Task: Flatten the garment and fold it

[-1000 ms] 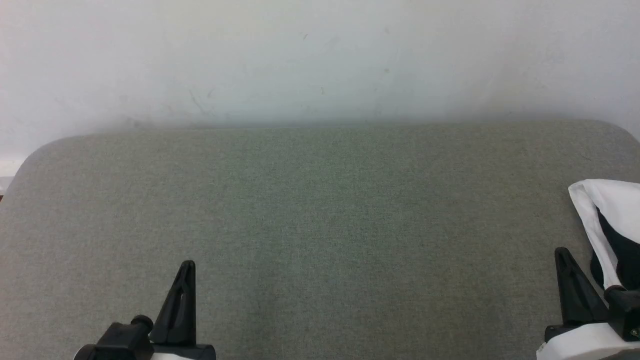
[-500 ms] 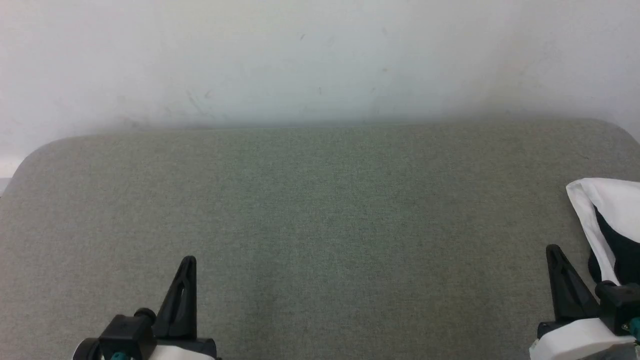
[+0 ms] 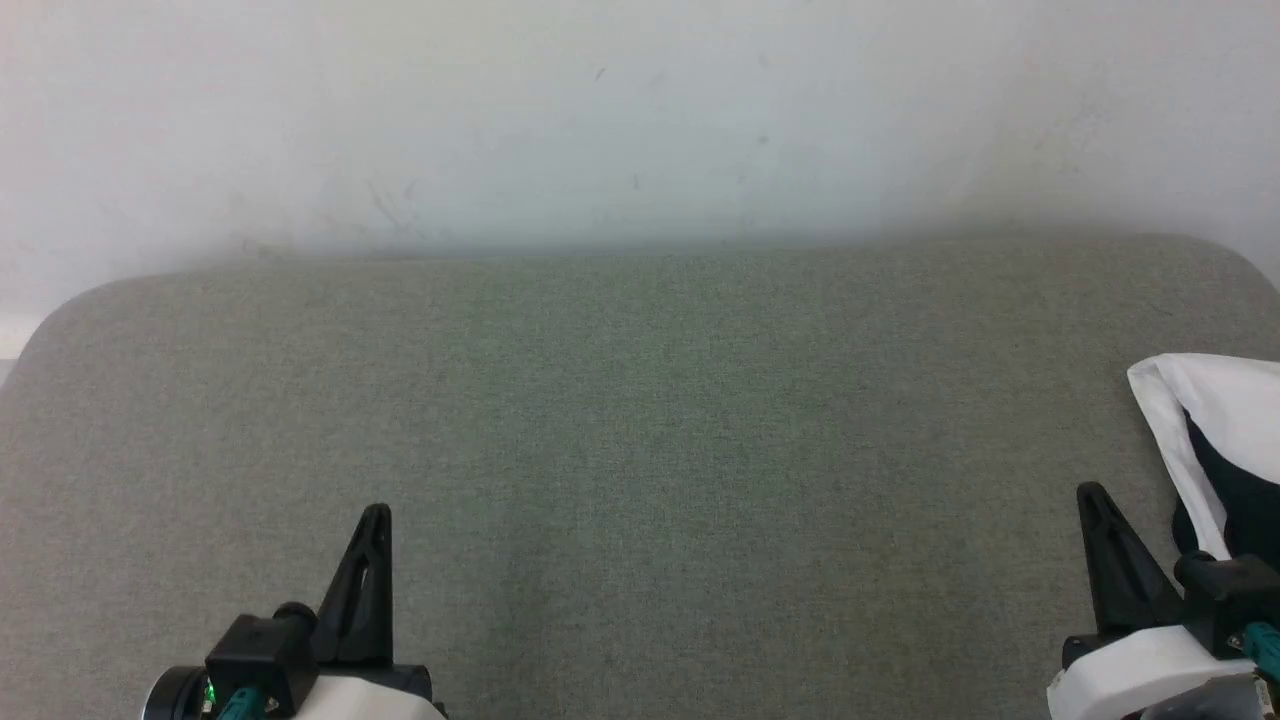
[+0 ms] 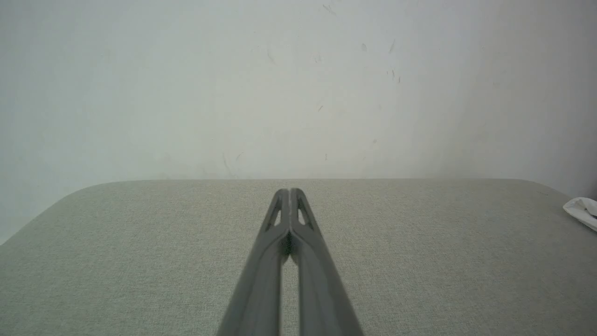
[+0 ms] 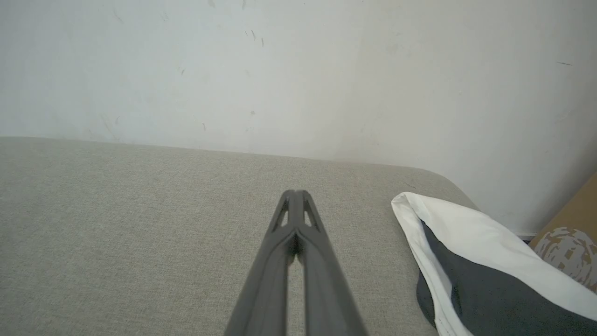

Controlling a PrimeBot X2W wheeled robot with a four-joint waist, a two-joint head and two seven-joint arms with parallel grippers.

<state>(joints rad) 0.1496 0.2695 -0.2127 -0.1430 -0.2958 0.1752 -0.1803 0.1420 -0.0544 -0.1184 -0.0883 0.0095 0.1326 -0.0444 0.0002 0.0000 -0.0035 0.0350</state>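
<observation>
Grey-green cloth covered the padded surface [image 3: 640, 400], and nearly all of it lay bare in front of the pale wall [image 3: 640, 120]. The shirt [image 3: 1215, 400] sat at the surface's far right edge, cut off by the side of the head view. It was bunched, with white cloth lapped over a black part. In the right wrist view it was a loose heap near the rounded corner, with a brown box [image 5: 571, 228] beyond it. No chest print could be made out.

By the look of it, the job had hardly begun. Nothing was spread flat and no tidy fold had been made. The shirt probably needed to be brought onto the open middle, smoothed out, and only then folded.

The left gripper [image 3: 374, 515] sat low on the left over bare cloth. Its two dark fingers were pressed together along their length with nothing between them, and it was well apart from the shirt. The right gripper [image 3: 1092, 495] was closed in the same way and was empty too. Its tip lay just to the left of the shirt, near it but apparently not touching.
</observation>
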